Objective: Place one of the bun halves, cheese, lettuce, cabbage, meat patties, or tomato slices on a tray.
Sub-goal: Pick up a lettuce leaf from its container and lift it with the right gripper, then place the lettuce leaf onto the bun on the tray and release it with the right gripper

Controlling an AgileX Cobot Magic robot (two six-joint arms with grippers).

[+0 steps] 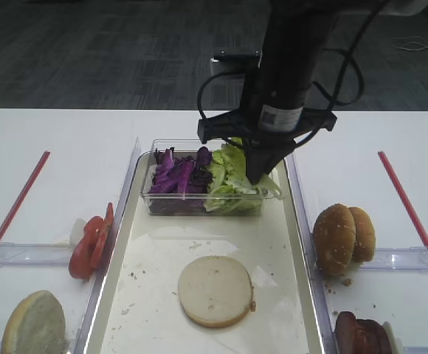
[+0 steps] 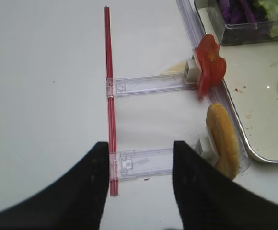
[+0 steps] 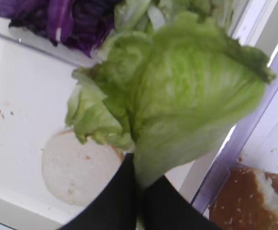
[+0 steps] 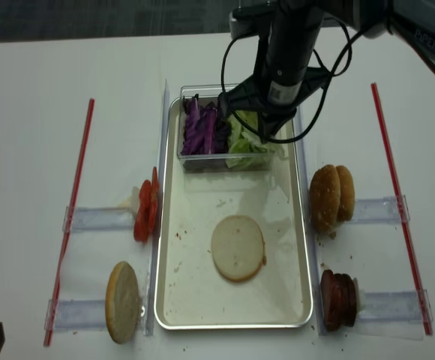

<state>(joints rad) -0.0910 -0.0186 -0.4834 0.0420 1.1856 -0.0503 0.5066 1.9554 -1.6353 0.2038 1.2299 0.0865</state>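
The right pincer (image 3: 140,184) pinches a lettuce (image 3: 177,96) leaf above the tub (image 1: 199,205). Held only by its stem, the leaf could slip before reaching the tray (image 1: 291,295).

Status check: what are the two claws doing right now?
Right tool shut on lettuce, over the tub. Left tool open, empty. Tray holds bun half; path clear.

Ruffled green lettuce (image 3: 177,91) leaf aloft over tray (image 1: 299,243), gripper-pinched.
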